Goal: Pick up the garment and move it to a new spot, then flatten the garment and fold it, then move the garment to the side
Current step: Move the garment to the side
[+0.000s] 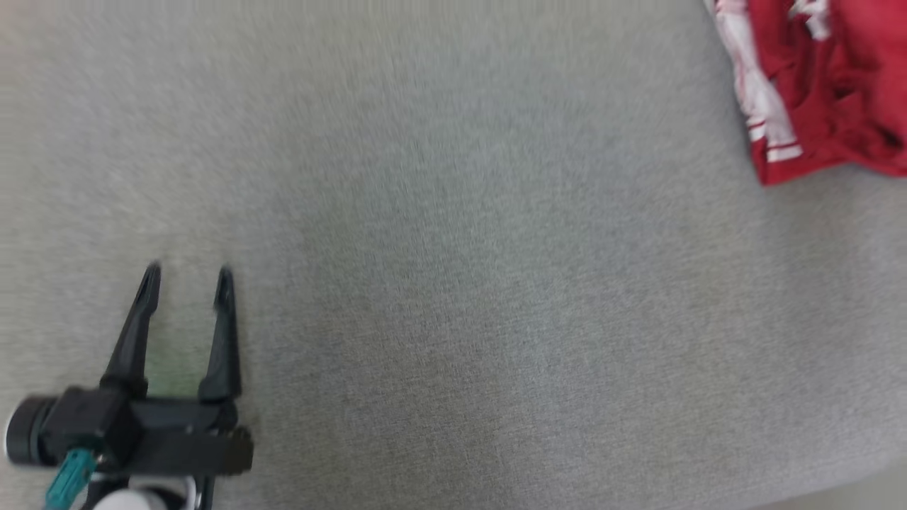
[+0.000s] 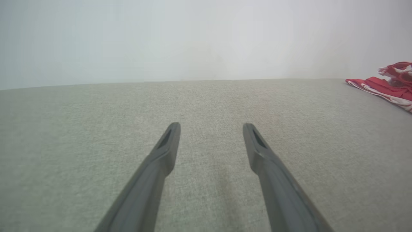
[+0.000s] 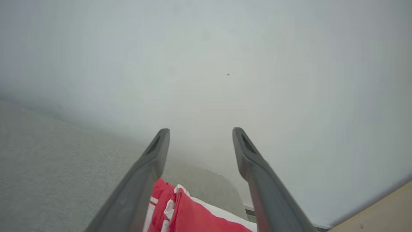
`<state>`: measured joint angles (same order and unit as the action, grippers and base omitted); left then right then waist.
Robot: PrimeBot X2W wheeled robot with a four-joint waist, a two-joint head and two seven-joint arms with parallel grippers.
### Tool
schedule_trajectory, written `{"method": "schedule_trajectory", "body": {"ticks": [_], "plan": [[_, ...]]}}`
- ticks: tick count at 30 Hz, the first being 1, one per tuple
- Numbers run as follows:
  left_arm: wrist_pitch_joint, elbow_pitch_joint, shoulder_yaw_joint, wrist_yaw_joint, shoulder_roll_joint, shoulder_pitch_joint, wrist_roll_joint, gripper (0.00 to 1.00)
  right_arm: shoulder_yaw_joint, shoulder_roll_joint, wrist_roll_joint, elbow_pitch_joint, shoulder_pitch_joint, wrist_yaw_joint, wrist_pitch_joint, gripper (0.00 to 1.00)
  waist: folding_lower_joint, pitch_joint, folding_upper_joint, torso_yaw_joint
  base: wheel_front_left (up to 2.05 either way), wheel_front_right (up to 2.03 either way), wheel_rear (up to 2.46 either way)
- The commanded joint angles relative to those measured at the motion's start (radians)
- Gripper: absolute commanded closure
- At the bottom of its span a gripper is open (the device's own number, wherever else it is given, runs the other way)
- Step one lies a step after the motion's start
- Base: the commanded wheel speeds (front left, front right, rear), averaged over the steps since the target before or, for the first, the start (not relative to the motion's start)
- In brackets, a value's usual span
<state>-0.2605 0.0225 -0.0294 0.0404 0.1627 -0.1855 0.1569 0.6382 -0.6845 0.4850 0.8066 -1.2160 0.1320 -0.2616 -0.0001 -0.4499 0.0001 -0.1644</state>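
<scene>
Your garment (image 1: 829, 85) lies bunched rather than flat, with the grey surface (image 1: 453, 283) bare to the left of it. Your right gripper (image 3: 201, 131) hangs well clear of the garment, its 2 fingers spread wide and holding nothing. Your left gripper (image 1: 188, 275) sits well apart from the garment, equally wide and empty. I judge the garment set down and flattening due: bring both grippers to its edges.
</scene>
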Motion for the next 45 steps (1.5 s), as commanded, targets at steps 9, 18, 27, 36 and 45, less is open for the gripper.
{"method": "schedule_trajectory", "body": {"ticks": [9, 18, 27, 36, 45], "plan": [[-0.005, -0.015, 0.056, -0.009, -0.028, 0.109, 0.032, 0.0, -0.276, 0.144, -0.096, -0.236, 0.394, -0.003, -0.004, 0.0, 0.0001, 0.242, -0.0001, 0.07, 0.0, 0.0, 0.0], [-0.005, -0.048, 0.067, 0.005, -0.047, 0.143, 0.031, 0.0, -0.43, 0.281, -0.151, -0.383, 0.69, -0.003, -0.004, 0.0, 0.0001, 0.305, -0.0001, 0.108, 0.0, 0.0, 0.0], [-0.004, -0.091, 0.066, 0.019, -0.064, 0.147, 0.022, 0.0, -0.491, 0.422, -0.197, -0.504, 0.926, -0.003, -0.004, 0.0, 0.0001, 0.339, -0.0001, 0.137, 0.0, 0.0, 0.0], [-0.004, -0.147, 0.068, 0.033, -0.078, 0.145, 0.023, 0.0, -0.546, 0.521, -0.268, -0.58, 1.108, -0.003, 0.009, 0.0, 0.0001, 0.39, -0.0001, 0.172, 0.0, 0.0, 0.0], [-0.004, -0.167, 0.074, 0.042, -0.087, 0.202, 0.02, 0.0, -0.589, 0.575, -0.28, -0.601, 1.214, -0.003, 0.028, 0.0, 0.0001, 0.454, -0.0001, 0.18, 0.0, 0.0, 0.0]]}}
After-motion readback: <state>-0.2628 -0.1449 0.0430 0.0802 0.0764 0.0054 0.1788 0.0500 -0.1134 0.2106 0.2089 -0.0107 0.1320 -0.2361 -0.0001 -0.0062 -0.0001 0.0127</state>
